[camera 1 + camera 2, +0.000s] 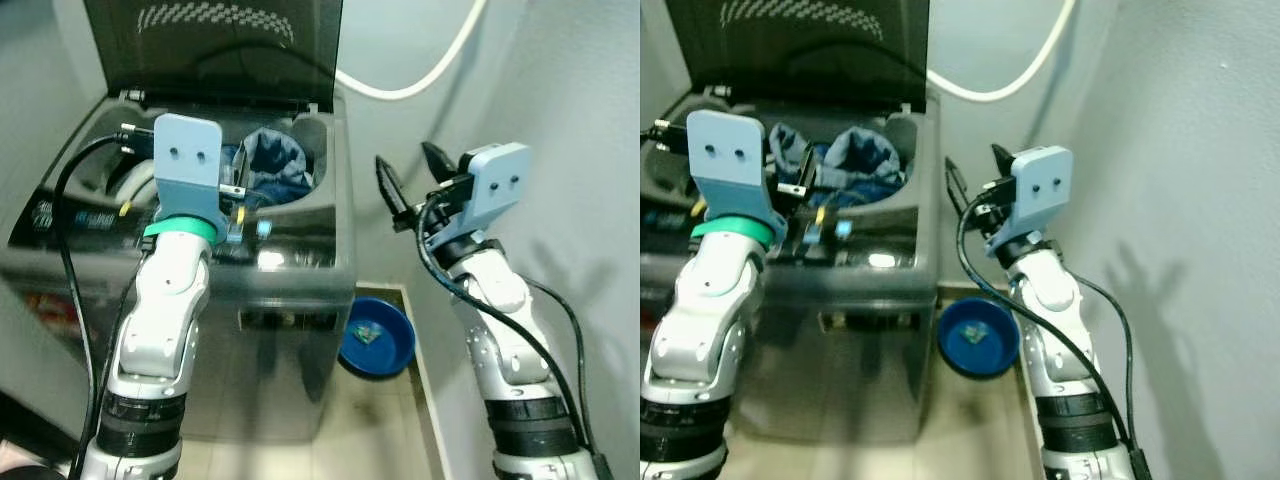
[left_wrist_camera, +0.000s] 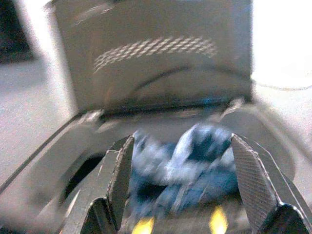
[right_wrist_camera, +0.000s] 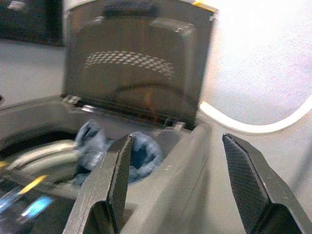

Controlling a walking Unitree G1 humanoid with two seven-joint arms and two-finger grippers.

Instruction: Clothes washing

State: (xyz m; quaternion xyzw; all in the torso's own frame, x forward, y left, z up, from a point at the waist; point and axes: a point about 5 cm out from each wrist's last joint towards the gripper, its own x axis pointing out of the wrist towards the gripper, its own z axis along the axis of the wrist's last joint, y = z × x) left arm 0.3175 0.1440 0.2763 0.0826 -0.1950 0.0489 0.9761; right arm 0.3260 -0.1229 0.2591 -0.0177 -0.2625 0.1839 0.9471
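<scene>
Left wrist view gives you the clearest read: your left gripper (image 2: pixel 178 185) has its jaws spread wide with nothing between them, and the blue clothes (image 2: pixel 187 161) sit just past the fingertips, bunched in the tub of the washing machine (image 1: pixel 300 250) under its raised lid (image 1: pixel 215 45). Your right gripper (image 3: pixel 178 183) is also wide open and empty, held beside the washer's right edge, with the clothes off toward its left finger. A white hose (image 1: pixel 425 75) curves along the wall, and a blue basin (image 1: pixel 378 338) sits on the floor beside the washer.
</scene>
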